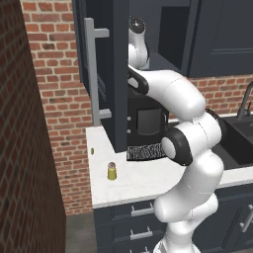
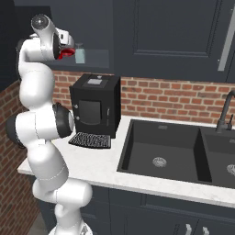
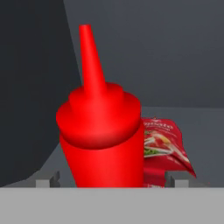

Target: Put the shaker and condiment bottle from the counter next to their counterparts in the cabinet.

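Navy-grey cabinet (image 1: 118, 74) stands open above the white speckled counter (image 1: 143, 180), and we have our arm reaching up into it. Our gripper (image 3: 112, 181) is open around the red condiment bottle (image 3: 101, 127), upright inside the cabinet, a red sachet (image 3: 164, 146) just behind it. Nearby on the shelf sits the pale blue-grey jar (image 2: 80, 53). Down on the counter, the yellow-olive shaker (image 1: 112, 171) stands alone.

Even, soft rendered light, no glare. Cabinet (image 1: 118, 59) interior dim. Faint shadows on table (image 1: 143, 180). Hand view slightly soft close up.
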